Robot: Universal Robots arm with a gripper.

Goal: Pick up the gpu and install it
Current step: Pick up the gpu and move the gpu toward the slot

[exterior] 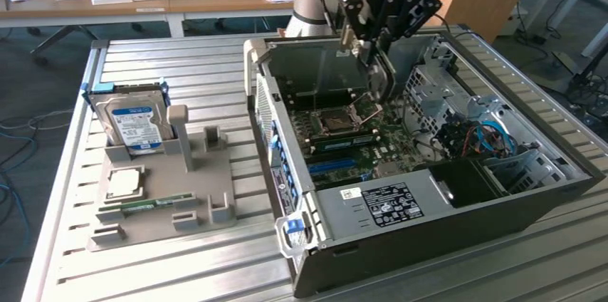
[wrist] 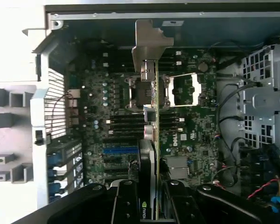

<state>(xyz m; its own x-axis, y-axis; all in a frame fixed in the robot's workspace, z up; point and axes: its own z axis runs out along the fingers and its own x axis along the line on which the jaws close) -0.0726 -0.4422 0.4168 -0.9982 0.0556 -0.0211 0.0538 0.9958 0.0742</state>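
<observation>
The gpu [exterior: 382,82] is a thin dark card that hangs edge-down from my gripper [exterior: 374,49] over the open computer case [exterior: 428,216]. My gripper is shut on it. In the wrist view the gpu [wrist: 153,140] appears edge-on, its silvery metal end bracket [wrist: 149,42] pointing toward the case's rear wall. The gripper [wrist: 151,189] clamps the card from both sides. The card sits above the motherboard [wrist: 107,116], over the region of the processor socket [wrist: 140,91], and I cannot tell whether it touches the board.
In the exterior view a grey fixture tray [exterior: 204,174] lies left of the case and carries a blue-labelled hard drive [exterior: 133,122], a processor [exterior: 124,183] and a green memory stick [exterior: 152,204]. Cables [exterior: 485,138] and a drive cage [exterior: 446,81] fill the case's right side.
</observation>
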